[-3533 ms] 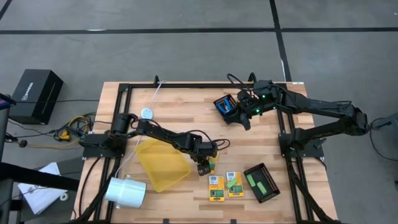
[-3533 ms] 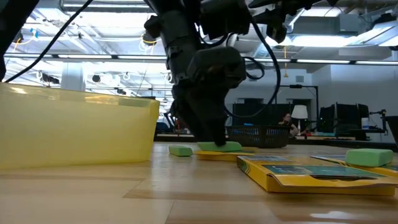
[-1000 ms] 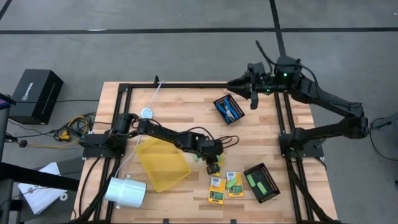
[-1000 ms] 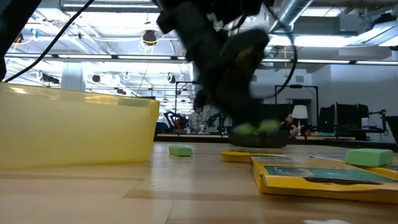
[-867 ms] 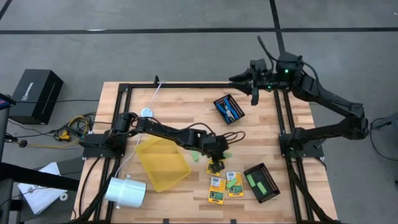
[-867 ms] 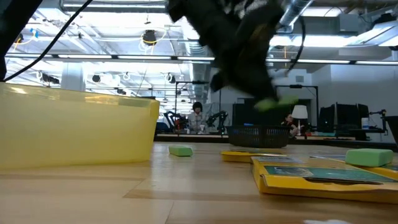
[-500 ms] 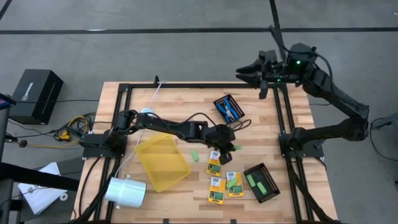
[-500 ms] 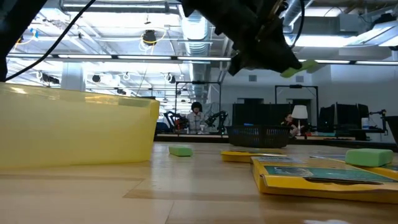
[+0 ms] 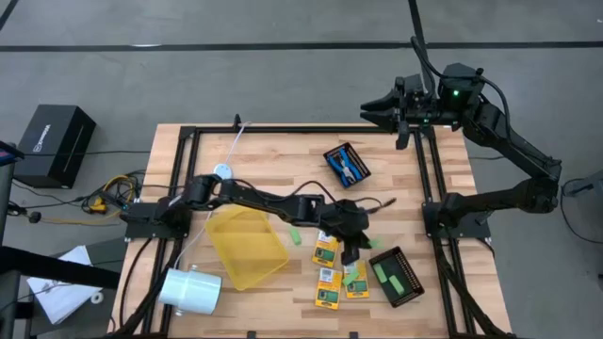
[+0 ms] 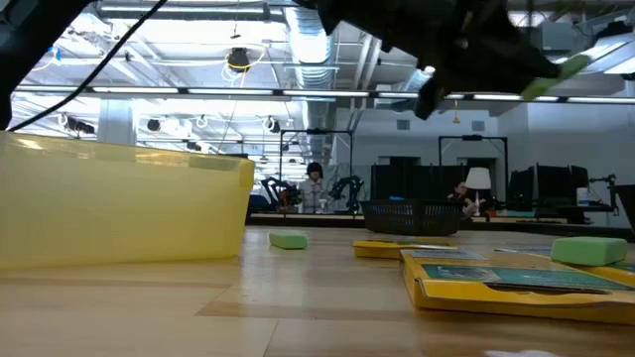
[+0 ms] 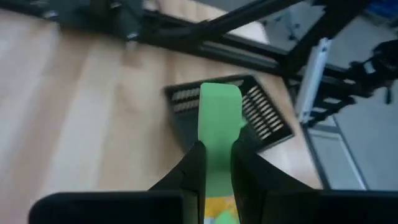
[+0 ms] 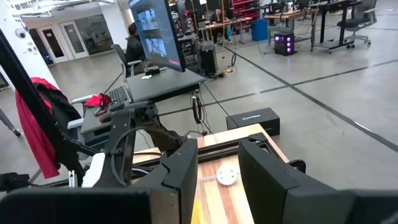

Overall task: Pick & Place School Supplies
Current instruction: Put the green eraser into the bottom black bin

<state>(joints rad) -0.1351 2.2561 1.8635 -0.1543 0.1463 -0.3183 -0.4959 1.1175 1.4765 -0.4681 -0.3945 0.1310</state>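
My left gripper is shut on a short bright green stick in the air, just left of the near-right black mesh tray, which holds two other green sticks. A loose green stick lies flat on the wood. Three yellow-and-green crayon boxes lie flat beside it. Blue-handled scissors lie in the far black mesh tray. My right gripper stands open, with nothing between its fingers, high over the table's far right corner. My left gripper pinches the green stick's near part between its two fingers, one on each long side. The fingers slant down toward the table's right edge, and the stick lies along them, its free end jutting past the tips. The stick is lifted clear.
A yellow tray sits at the near left, with a white cylinder lying beside it. A small white disc lies at the far left. A black frame borders the table.
My left gripper has risen from the crayon boxes and gone toward the table's right edge, to the near-right mesh tray, tipping up nearer to level. The green stick has gone with it, lifted clear. My right gripper has drawn up and back toward the far right corner.
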